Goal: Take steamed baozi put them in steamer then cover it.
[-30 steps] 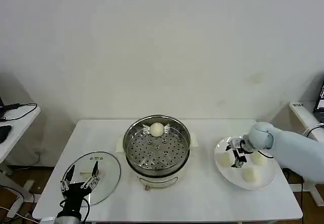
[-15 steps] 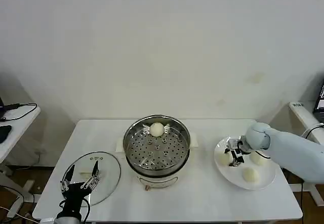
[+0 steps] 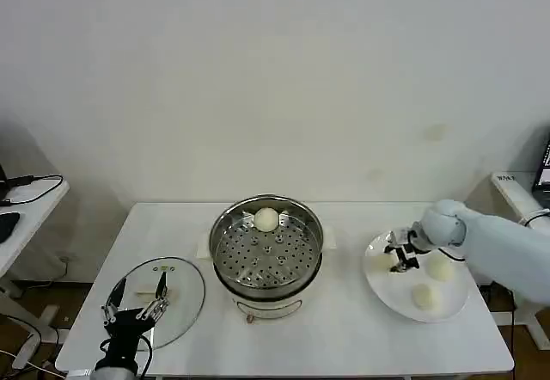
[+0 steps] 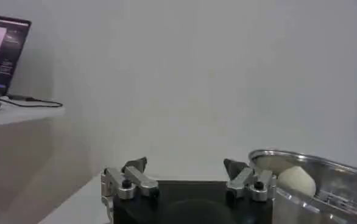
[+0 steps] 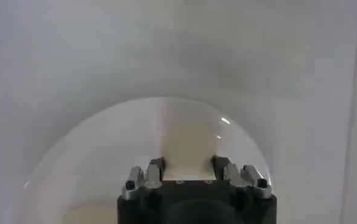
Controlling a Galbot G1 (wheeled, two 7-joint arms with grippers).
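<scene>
Fingers of the right gripper [image 3: 399, 256] are closing over the white plate [image 3: 451, 298] to take another of the steamed baozi [image 3: 421, 297], one already lying in the steamer [image 3: 220, 234], while the left gripper [image 3: 136, 304], fingers spread, waits above the cover [image 3: 185, 285].

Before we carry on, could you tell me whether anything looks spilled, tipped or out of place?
Nothing stands out. The steamer stands upright with one baozi on its tray, the cover lies flat beside it by the left gripper, and other baozi sit on the plate by the right gripper.
</scene>
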